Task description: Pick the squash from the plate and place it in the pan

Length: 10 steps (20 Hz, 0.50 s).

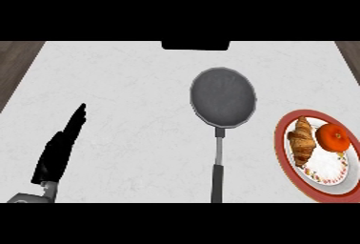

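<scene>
**Left hand** (60,147): lower left of the counter (126,86). My fingers are straight, close together and pointing up-counter, with nothing in them. It is resting, well apart from everything else.

**Right hand:** not in view.

**Squash** (333,137): round and orange, on the plate (280,143), which is red-rimmed and sits at the counter's right side. A croissant (302,140) lies just beside the squash. I cannot tell whether they touch.

**Pan** (223,97): centre of the counter, nothing in it. Its handle (218,167) points toward me. The pan lies between my left hand and the plate.

**Hazards, as I judge them:**
- The squash is round, so a grasp set off-centre could let it roll across the plate or off the rim.
- The croissant is so close that fingers closing from that side could shove it or catch it too.
- Reaching with my left hand means crossing over the pan, where my forearm could knock the handle and swing the pan out of place.
- A release from too high could send the squash rolling out over the pan's shallow wall.
</scene>
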Available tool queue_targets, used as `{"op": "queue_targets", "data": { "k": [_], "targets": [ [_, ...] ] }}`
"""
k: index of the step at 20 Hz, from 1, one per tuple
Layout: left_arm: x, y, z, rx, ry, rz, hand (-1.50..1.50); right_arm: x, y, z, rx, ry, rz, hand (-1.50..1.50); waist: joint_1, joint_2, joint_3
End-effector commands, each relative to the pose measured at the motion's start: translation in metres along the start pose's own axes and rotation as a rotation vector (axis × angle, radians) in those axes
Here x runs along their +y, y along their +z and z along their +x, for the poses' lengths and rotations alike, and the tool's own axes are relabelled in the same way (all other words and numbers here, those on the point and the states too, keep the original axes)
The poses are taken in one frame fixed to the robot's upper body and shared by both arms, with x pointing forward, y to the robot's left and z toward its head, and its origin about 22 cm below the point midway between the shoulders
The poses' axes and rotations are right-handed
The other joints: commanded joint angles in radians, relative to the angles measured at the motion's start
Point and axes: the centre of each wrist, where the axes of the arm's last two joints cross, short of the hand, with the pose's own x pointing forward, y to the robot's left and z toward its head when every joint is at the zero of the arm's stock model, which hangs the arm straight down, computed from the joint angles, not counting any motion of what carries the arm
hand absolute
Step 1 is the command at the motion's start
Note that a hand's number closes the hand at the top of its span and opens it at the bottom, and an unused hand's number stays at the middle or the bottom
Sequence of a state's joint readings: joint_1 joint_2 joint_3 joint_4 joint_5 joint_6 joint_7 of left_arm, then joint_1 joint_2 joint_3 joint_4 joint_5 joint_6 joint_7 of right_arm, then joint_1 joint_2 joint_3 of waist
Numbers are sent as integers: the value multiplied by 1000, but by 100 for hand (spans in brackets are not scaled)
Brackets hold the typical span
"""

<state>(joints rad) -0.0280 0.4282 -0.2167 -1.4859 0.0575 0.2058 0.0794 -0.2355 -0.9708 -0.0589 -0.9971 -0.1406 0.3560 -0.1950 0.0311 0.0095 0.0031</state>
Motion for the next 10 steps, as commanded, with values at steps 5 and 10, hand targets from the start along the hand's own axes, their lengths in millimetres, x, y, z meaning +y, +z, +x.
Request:
{"op": "queue_targets", "data": {
  "k": [5, 10],
  "targets": [
    [-14, 5, 15, -18, -18, -23, 0, -22, -28, 29, 16, 230, 262, -150, 30, 2, -1],
    [1, 18, 10, 2, 8, -3, 0, -17, -52, 58, -4, 298, 420, -150, 18, -3, -2]
  ]
}}
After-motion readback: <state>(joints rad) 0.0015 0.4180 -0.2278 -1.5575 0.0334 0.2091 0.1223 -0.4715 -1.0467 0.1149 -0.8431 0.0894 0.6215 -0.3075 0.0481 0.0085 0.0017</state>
